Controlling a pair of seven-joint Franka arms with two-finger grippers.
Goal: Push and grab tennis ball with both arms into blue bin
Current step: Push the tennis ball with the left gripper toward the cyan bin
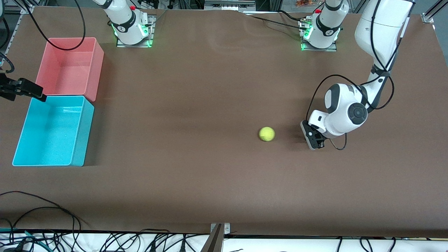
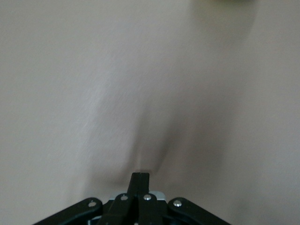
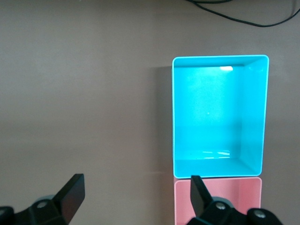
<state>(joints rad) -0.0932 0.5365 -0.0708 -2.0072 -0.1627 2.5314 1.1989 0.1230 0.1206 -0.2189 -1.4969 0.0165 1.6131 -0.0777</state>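
I've got the left gripper (image 1: 314,139) low on the worktop (image 1: 210,175), fingers together, tennis ball (image 1: 267,134) just clear at its nine o'clock; blue bin (image 1: 78,131) lies well apart, same line. Right gripper (image 1: 26,91) waits over the bins, fingers apart; I'd say the left shoves first.

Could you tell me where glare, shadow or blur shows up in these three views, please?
Front view: sharp, with the tennis ball casting a soft shadow on the table. Left wrist view: hazy, a dark smear of shadow ahead of the shut left gripper. Right wrist view: a bright glint on the blue bin, the open right gripper slightly soft.
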